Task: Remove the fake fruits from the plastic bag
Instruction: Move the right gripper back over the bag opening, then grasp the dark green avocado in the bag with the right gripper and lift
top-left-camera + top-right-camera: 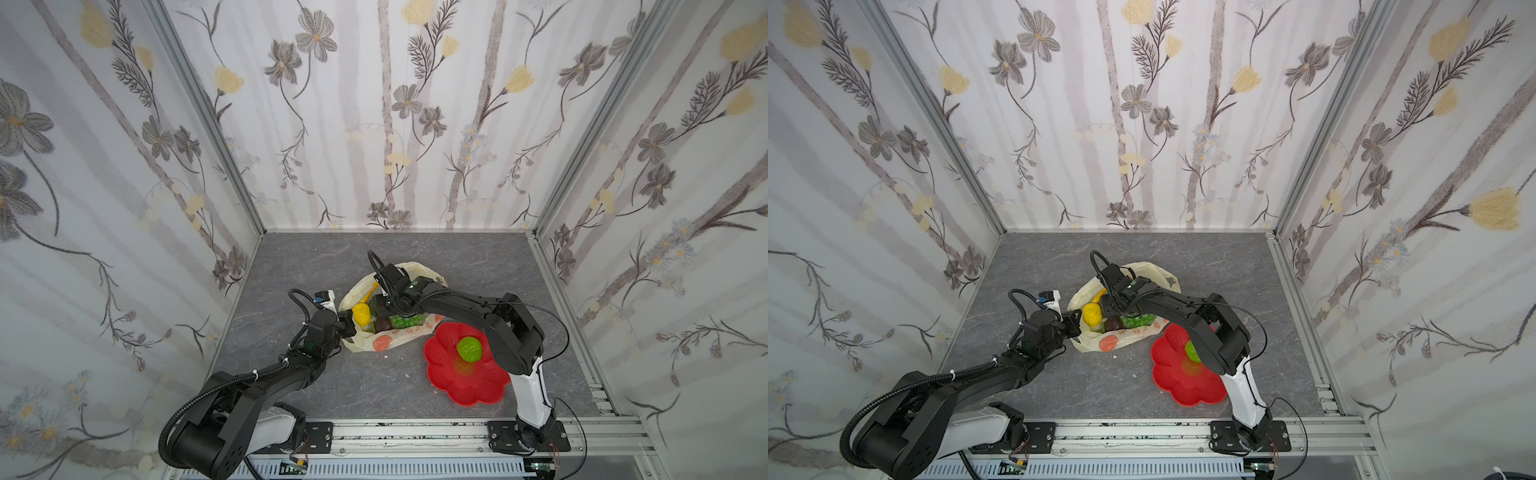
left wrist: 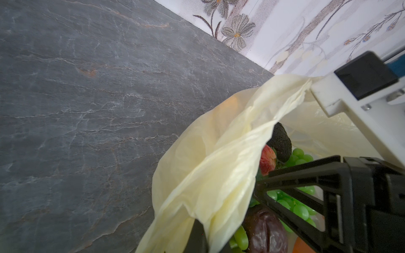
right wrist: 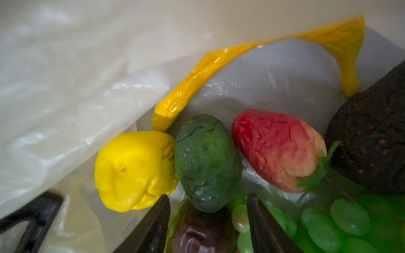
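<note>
Crinkly pale-yellow bag [image 1: 362,345] on the surface [image 1: 291,270] holds glossy lemon [image 3: 133,170], avocado [image 3: 208,162], strawberry [image 3: 276,149], grapes [image 3: 348,216]; bumpy green fruit [image 1: 469,349] lies in the red scalloped dish [image 1: 449,384]. Left tool [image 1: 348,325] pinches the bag's rim; right tool [image 3: 208,203] parted inside, empty.

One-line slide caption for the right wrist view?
Right gripper inside the plastic bag, fingers apart flanking the end of the green avocado, amid lemon, strawberry, banana and grapes.

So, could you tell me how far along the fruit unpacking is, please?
Done: one lime-green fruit lies in the red dish. In hand: the left hand pinches the bag by its rim, and the right hand, jaws apart, reaches among the fruit inside. Left: lemon, banana, strawberry, grapes and darker fruits, all in the bag.
</note>
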Robot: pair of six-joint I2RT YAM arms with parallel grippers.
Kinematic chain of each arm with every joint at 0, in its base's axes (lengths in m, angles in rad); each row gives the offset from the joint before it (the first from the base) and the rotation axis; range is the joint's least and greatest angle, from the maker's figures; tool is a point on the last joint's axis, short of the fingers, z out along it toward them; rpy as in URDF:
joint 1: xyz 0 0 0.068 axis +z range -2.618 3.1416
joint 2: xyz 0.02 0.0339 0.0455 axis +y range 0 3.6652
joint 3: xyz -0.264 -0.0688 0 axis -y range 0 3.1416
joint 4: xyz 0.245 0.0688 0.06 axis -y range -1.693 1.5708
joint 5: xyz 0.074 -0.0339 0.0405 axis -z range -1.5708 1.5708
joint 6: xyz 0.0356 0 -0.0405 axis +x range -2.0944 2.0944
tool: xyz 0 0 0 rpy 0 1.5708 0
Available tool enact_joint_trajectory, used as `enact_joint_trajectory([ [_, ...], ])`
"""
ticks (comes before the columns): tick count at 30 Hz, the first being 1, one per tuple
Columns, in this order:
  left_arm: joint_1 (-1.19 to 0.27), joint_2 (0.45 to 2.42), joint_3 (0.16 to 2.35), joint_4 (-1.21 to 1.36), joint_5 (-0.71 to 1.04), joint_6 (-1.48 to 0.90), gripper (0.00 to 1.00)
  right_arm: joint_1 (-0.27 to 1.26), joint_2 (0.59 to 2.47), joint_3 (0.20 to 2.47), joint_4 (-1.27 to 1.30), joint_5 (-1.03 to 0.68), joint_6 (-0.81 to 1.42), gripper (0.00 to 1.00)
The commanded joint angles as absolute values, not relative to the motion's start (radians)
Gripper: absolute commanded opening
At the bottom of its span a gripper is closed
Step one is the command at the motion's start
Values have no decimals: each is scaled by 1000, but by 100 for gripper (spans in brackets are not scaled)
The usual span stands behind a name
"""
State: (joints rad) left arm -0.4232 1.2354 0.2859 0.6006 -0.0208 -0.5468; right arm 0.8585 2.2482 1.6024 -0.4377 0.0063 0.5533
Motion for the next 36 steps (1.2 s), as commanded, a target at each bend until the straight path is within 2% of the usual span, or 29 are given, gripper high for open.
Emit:
enact_joint_trajectory([
  [1,-422,1236,295,603,-14,-542,0,856,2276,1626,-406,-15,533,58],
  [10,-422,1243,296,603,-11,-544,0,847,2332,1658,-409,-25,530,65],
  [16,-422,1242,296,603,-8,-544,0,842,2367,1685,-408,-31,528,65],
  [27,-422,1253,302,603,0,-544,0,840,2370,1706,-417,-44,515,53],
  [36,-422,1247,302,603,1,-540,0,857,2317,1689,-437,-22,502,52],
])
